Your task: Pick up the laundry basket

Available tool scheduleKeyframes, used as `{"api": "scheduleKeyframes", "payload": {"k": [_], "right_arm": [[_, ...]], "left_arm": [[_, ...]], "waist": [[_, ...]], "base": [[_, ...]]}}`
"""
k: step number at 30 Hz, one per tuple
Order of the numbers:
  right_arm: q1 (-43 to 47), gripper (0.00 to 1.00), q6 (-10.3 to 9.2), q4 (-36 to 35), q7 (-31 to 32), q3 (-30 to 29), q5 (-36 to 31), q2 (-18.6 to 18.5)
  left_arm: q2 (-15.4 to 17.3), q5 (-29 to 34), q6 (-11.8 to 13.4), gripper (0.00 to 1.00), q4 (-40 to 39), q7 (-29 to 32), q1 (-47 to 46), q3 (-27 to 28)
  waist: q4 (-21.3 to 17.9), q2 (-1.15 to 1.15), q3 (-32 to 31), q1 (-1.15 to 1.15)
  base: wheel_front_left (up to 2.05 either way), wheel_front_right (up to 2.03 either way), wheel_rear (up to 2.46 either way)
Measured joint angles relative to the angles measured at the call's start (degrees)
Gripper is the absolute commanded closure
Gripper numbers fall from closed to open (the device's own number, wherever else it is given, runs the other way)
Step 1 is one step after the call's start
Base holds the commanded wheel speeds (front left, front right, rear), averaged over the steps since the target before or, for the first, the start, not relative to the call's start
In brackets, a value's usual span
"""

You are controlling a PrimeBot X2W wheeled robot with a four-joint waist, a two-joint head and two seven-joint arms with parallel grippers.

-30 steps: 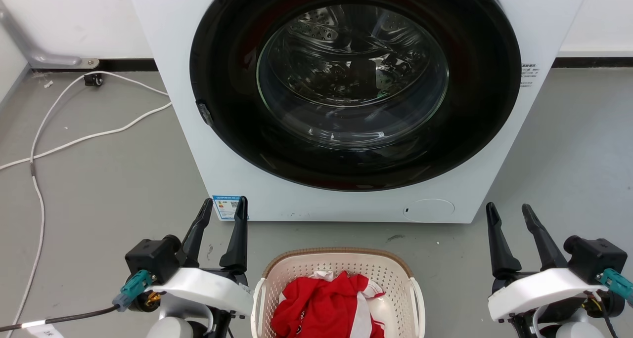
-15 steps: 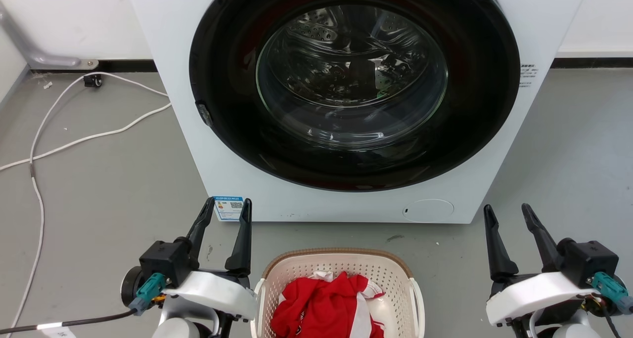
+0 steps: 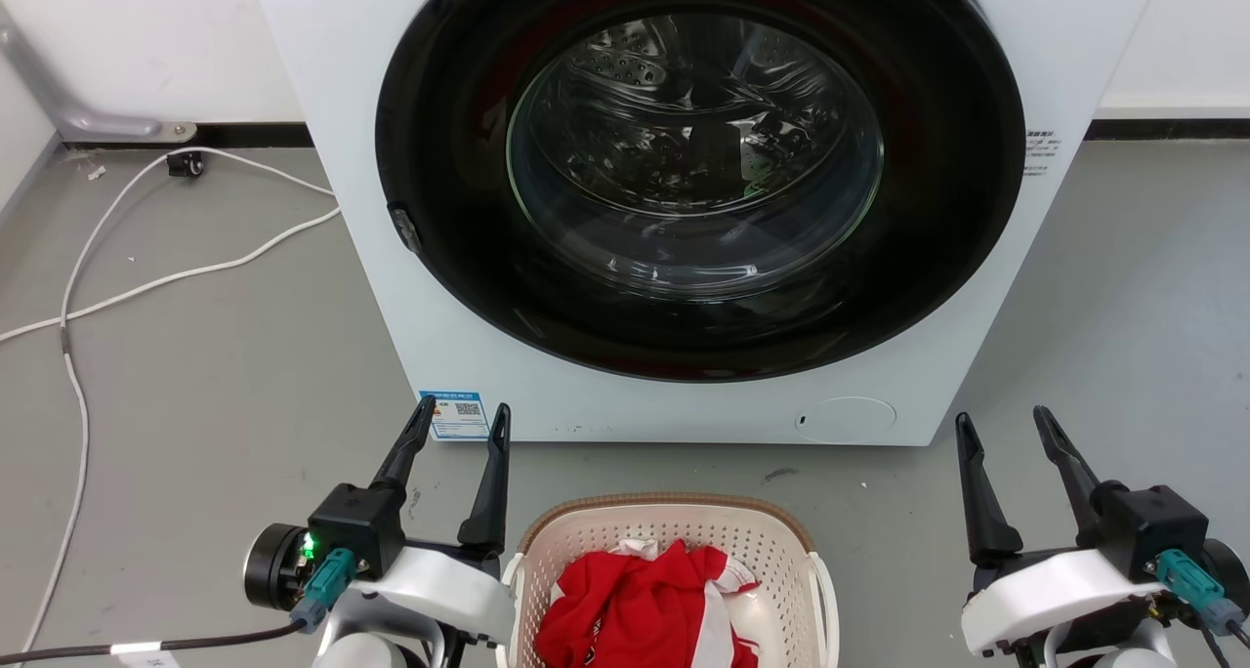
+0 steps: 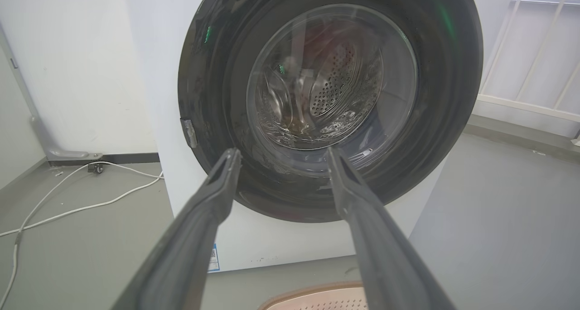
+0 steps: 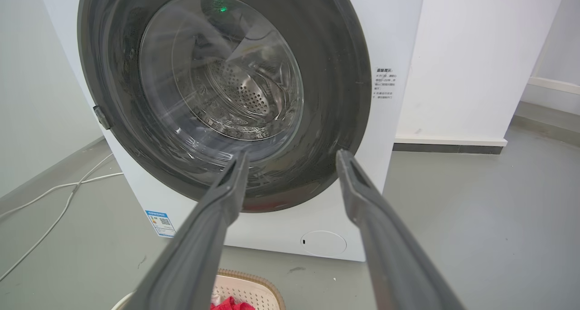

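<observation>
Grey floor (image 3: 195, 375) is carrying the laundry basket (image 3: 674, 500) at the near side, just before the washing machine (image 3: 586, 409), with red clothes (image 3: 645, 600) lying inside. Left hand (image 3: 465, 409) and right hand (image 3: 1001, 416) are hovering released to its left and right, touching nothing. Nothing seems done yet: gripping and lifting are remaining.

Item count at one washing machine (image 3: 698, 180).
One laundry basket (image 3: 669, 500) and one red garment (image 3: 635, 600) in front of it; two grippers: left gripper (image 3: 465, 406), right gripper (image 3: 1002, 414).

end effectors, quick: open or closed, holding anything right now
left end effector: open, holding nothing
right end effector: open, holding nothing
</observation>
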Motion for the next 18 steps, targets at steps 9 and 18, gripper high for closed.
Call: {"api": "scheduleKeyframes", "payload": {"k": [9, 18], "right_arm": [[0.5, 0.0, 0.0, 0.0, -0.6, -0.2, -2.6, 0.0], [0.8, 0.0, 0.0, 0.5, -1.2, -0.2, -3.5, 0.0]], "left_arm": [[-0.1, 3.1, 0.0, 0.0, 0.9, -0.9, 0.0, -0.4], [-0.3, 4.4, -0.1, 0.0, 1.8, -1.5, 0.0, -0.6]], "waist": [[0.2, 0.0, -0.3, 0.0], [0.2, 0.0, -0.4, 0.0]], "base": [[0.0, 0.0, 0.0], [0.0, 0.0, 0.0]]}}
